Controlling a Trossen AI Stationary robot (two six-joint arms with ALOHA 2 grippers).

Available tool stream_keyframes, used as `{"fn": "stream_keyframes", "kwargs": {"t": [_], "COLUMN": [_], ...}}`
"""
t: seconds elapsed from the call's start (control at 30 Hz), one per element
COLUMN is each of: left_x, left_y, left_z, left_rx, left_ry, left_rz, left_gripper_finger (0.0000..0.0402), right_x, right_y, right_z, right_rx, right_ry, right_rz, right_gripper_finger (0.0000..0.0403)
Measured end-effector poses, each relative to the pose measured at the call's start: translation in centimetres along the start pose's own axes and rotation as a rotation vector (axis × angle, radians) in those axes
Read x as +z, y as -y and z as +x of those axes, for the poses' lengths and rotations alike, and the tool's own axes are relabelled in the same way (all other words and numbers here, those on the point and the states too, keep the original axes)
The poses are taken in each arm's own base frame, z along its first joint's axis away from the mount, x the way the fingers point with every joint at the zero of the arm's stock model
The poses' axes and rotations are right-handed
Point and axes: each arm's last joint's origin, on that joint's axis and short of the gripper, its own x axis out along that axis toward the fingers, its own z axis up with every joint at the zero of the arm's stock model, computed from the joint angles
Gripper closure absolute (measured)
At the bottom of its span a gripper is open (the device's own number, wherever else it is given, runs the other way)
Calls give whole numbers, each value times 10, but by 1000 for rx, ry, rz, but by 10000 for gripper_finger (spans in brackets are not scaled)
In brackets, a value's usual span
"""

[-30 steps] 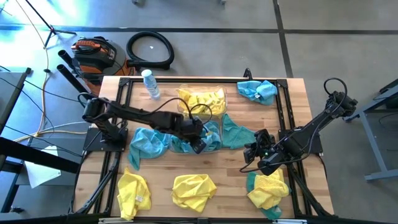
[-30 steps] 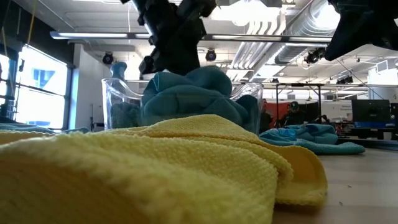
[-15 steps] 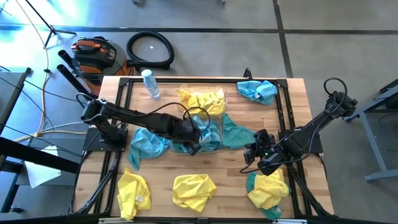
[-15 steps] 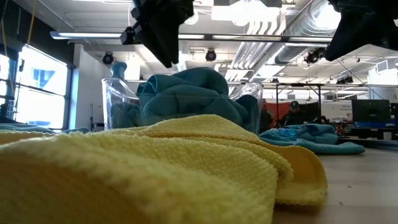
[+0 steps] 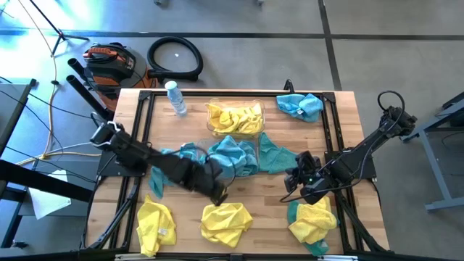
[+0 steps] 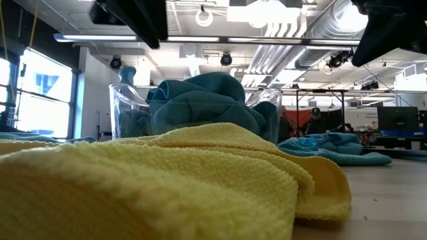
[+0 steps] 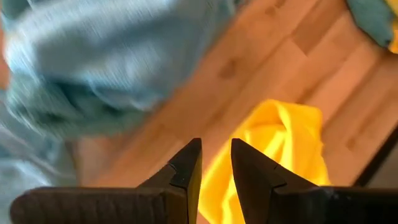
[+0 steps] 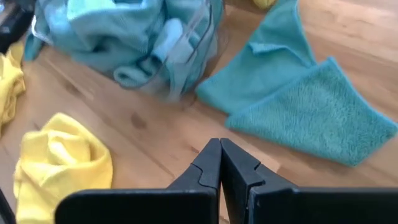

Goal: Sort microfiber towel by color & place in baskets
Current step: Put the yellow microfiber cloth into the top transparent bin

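Two clear baskets stand mid-table. The far one (image 5: 235, 119) holds yellow microfiber towels; the nearer one (image 5: 233, 154) (image 6: 123, 107) is heaped with teal towels (image 8: 134, 34). Loose teal towels lie at the left (image 5: 172, 165), beside the basket (image 8: 298, 93) and at the far right (image 5: 299, 105). Loose yellow towels lie along the near edge (image 5: 226, 221) (image 5: 156, 226) (image 5: 313, 221). My left gripper (image 7: 216, 155) hovers over the near middle yellow towel (image 7: 280, 149), slightly open and holding nothing. My right gripper (image 8: 219, 148) hangs shut above bare wood at the right.
A clear water bottle (image 5: 175, 98) stands at the far left of the table. Black frame rails run along the table's left (image 5: 141, 138) and right (image 5: 330, 138) sides. In the low view a yellow towel (image 6: 167, 180) fills the foreground.
My left gripper has drawn away from the teal towels in the nearer basket. It has risen and swung toward the table's near edge and somewhat to the left, and now stands over the near middle yellow towel. The teal heap stays in the basket.
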Motion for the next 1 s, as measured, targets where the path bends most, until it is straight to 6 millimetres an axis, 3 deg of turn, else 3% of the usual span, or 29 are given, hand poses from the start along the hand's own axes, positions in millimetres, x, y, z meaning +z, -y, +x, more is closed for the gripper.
{"fn": "stream_keyframes", "kwargs": {"t": [0.2, 0.5, 0.77, 1.0], "left_x": [-41, -90, -129, -146], "left_y": [16, 26, 10, -2], "left_z": [-15, -30, -5, 15], "left_rx": [-37, -80, -47, -37], "left_ry": [36, 28, -12, -75], "left_rz": [-48, 49, 118, 136], "left_gripper_finger": [326, 326, 326, 326], "right_x": [-2, 5, 26, 25], "right_y": [-2, -37, -66, -93], "right_z": [0, -6, -34, -40], "right_rx": [24, 328, 461, 312], "right_ry": [-33, 59, 103, -189], "right_rz": [-75, -292, -342, -352], "right_gripper_finger": [386, 282, 253, 253]}}
